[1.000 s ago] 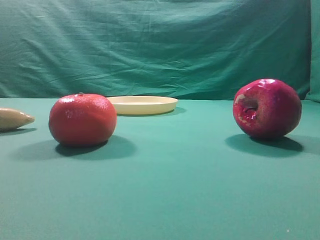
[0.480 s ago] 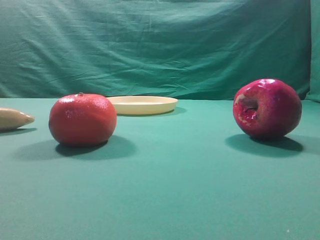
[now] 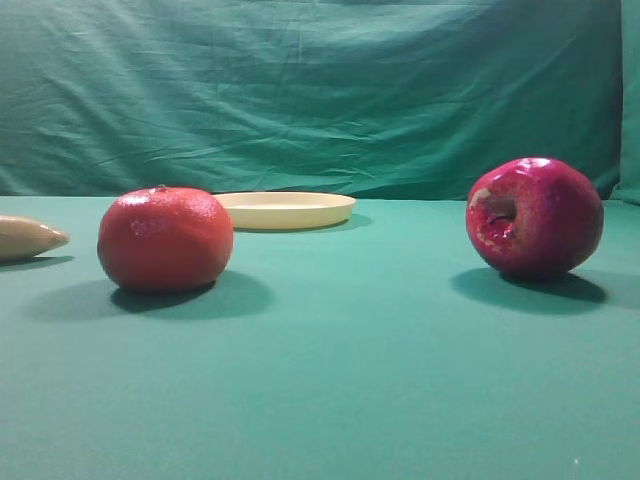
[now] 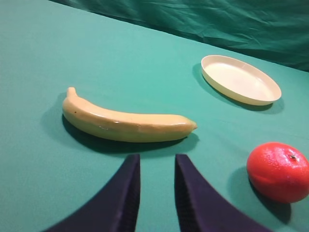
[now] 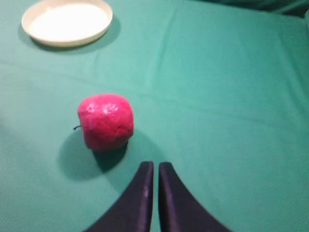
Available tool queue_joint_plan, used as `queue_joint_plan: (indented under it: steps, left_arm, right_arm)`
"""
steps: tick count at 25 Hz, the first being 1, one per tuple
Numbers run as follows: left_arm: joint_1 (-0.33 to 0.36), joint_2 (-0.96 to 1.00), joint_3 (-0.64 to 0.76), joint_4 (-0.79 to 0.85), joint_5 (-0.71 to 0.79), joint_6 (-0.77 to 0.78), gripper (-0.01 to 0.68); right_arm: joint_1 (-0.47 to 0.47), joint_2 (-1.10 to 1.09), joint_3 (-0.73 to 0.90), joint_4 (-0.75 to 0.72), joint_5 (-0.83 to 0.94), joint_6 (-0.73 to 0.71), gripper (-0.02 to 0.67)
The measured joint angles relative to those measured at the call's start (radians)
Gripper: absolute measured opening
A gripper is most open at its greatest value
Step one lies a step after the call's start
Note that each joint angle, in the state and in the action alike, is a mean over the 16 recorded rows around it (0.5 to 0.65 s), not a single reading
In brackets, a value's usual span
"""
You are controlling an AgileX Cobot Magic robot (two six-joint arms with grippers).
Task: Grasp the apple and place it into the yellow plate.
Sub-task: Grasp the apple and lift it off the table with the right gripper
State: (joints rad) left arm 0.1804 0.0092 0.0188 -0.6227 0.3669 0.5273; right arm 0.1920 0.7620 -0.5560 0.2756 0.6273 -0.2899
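A: What was shown in the exterior high view?

B: The apple [image 3: 534,216] was seen lying on its side on the green cloth [image 3: 340,380], stem dimple turned sideways, well apart from the yellow plate [image 3: 285,209], which was set farther back. A red fruit [image 3: 165,238] was placed just in front of the plate's near-left rim, and the tip of a banana [image 3: 30,237] was caught at the frame edge, left of the plate. No arm was seen here.

A: And the left wrist view?

B: The left gripper [image 4: 155,193] was held above the cloth with its fingers parted by a narrow gap and nothing between them. The banana [image 4: 126,124] was laid out left of the plate [image 4: 240,79], the red fruit [image 4: 278,171] in front of it. The apple was not shown.

A: The right wrist view?

B: The right gripper [image 5: 152,195] was seen with its fingers nearly closed and empty. The apple [image 5: 105,121] was found near it, ahead and to one side, untouched, and still well short of the plate [image 5: 67,22].

A: How was the apple judged to handle?

B: It was judged firm and moderately heavy, with a glossy skin likely to be slippery. A grip across its widest part, both sides squarely covered, was thought safest; the dimpled end and the pale patches beside it were best avoided. The fingers would need to be spread first.
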Motion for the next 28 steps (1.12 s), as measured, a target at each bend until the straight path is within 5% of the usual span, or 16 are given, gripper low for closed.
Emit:
queue_joint_plan:
  steps: [10,21,28]
  left_arm:
    - [0.000,0.000,0.000,0.000,0.000,0.000,0.157]
    - [0.000,0.000,0.000,0.000,0.000,0.000,0.157]
    - [0.000,0.000,0.000,0.000,0.000,0.000,0.157]
  right_arm:
    - [0.006,0.289,-0.194,0.107,0.121,-0.146,0.000]
    - [0.128,0.526,-0.293,0.011,0.090,-0.086,0.011]
    - [0.203,0.603,-0.308,-0.081,0.016,-0.025,0.214]
